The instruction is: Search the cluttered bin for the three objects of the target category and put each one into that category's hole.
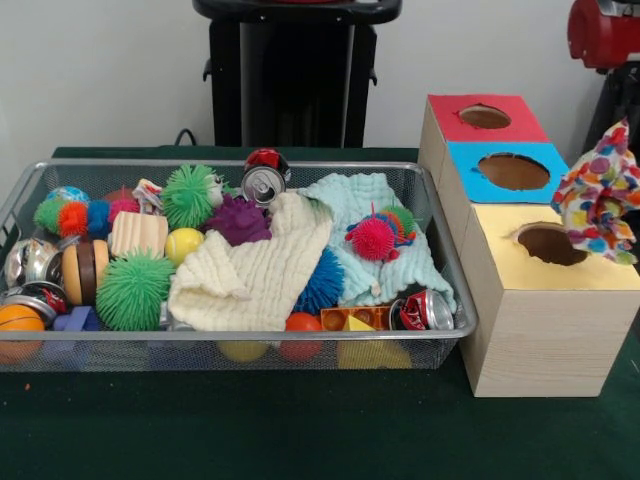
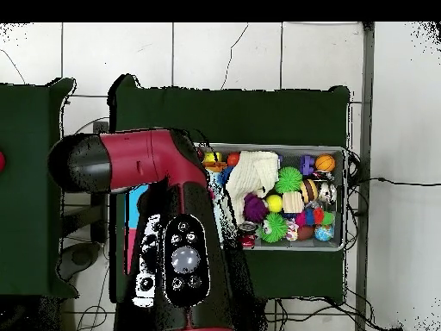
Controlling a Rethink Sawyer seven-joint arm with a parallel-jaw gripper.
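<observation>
A polka-dot cloth [image 1: 598,192] hangs bunched in the air just right of the yellow hole [image 1: 551,244] in the wooden box [image 1: 520,330]. My gripper [image 1: 612,112] is a dark shape right above the cloth and mostly hidden by it; it holds the cloth from the top. The box also has a red hole [image 1: 485,116] and a blue hole [image 1: 513,171]. A cream cloth [image 1: 250,265] [image 2: 251,175] and a pale teal cloth [image 1: 372,205] lie in the wire bin [image 1: 450,340]. In the overhead view my arm [image 2: 164,224] covers the box and gripper.
The bin [image 2: 345,198] also holds green spiky balls [image 1: 133,290], a purple one [image 1: 238,220], a pink one [image 1: 372,238], crushed cans [image 1: 263,183] [image 1: 428,310], smooth balls and wooden blocks. The box stands tight against the bin's right side on a green tabletop [image 1: 300,430].
</observation>
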